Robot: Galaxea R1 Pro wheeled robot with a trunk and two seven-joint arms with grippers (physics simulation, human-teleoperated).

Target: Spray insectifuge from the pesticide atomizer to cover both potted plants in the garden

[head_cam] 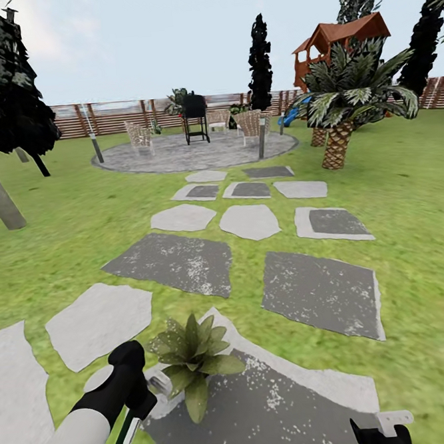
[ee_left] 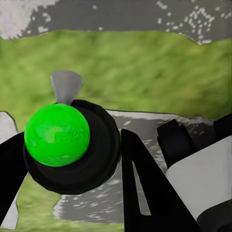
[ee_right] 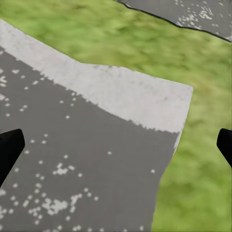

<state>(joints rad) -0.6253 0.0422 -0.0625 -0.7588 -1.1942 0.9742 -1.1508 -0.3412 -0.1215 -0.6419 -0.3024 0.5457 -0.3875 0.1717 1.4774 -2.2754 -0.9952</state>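
The left gripper (head_cam: 139,395) was clenched around the pesticide atomizer (ee_left: 67,145), whose green bottle hung down and whose pale nozzle pointed toward the potted plant (head_cam: 192,358). That plant sat just beside the nozzle on the grey stepping stone (head_cam: 290,403), nearer the left arm than the right. The right gripper (ee_right: 116,145) hung released and empty over the same stone.

A potted plant (head_cam: 193,361), a rosette of pointed green leaves, stood on a grey stepping stone (head_cam: 276,404). Just beside it, the green-bodied pesticide atomizer (head_cam: 128,433) hung tilted in the left gripper (head_cam: 139,395).
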